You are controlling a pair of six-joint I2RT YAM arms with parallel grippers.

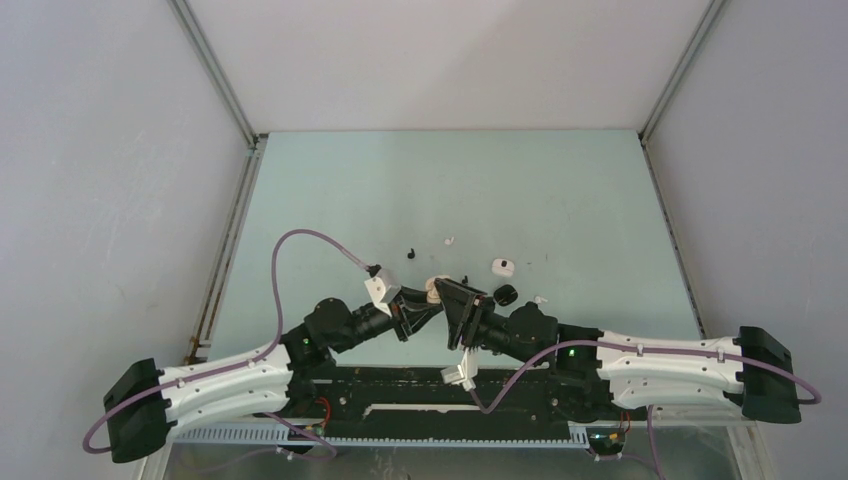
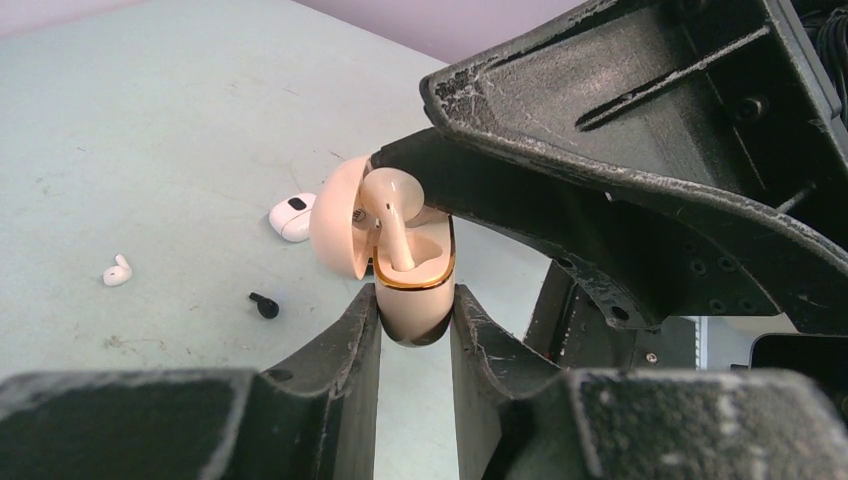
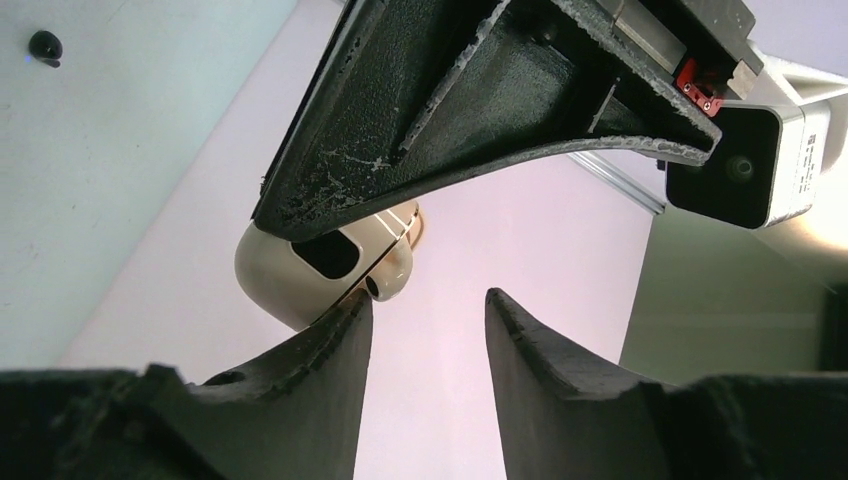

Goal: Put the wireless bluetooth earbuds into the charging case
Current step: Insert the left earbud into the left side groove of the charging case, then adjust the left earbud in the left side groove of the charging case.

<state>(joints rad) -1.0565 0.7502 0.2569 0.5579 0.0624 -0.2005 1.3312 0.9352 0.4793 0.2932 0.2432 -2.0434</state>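
A pale green table (image 1: 560, 190) stretches ahead of the left gripper (image 2: 415, 300) and right gripper (image 3: 428, 300). Plain grey-white walls (image 1: 100, 150) rise beyond and to both sides, metal rails (image 1: 215, 75) in the corners. Light is soft, even.

Green table (image 1: 560, 200); on it white earbud (image 1: 449, 241), black earbud (image 1: 411, 252), white case (image 1: 502, 267), black case (image 1: 506, 294)
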